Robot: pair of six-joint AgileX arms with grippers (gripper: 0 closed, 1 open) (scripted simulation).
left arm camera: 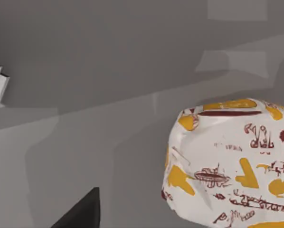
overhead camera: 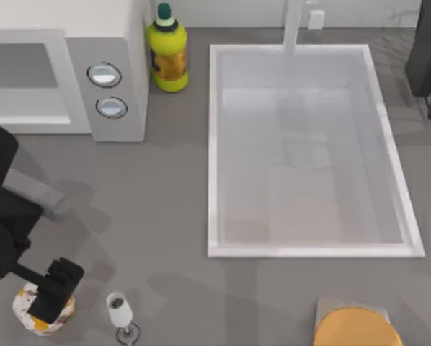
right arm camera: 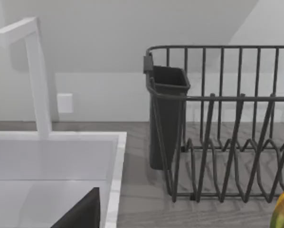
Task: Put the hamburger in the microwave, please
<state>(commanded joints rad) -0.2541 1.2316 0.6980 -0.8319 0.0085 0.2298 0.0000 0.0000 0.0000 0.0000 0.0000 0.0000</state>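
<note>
Hamburger (overhead camera: 35, 314) directly beneath left gripper (overhead camera: 52, 292), finger spacing indeterminate; both far from microwave (overhead camera: 64, 79), across grey countertop (overhead camera: 165, 209); right arm parked beyond sink (overhead camera: 309, 151).

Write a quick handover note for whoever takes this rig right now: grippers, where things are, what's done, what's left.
Left gripper: directly over the hamburger at the table's front left corner; a grip is not confirmed.
Right arm: parked at the far right, by the dish rack.
Microwave: back left, front cavity open.
Done: approach to the hamburger.
Left: grasp it, lift, carry it to the microwave and set it inside.
</note>
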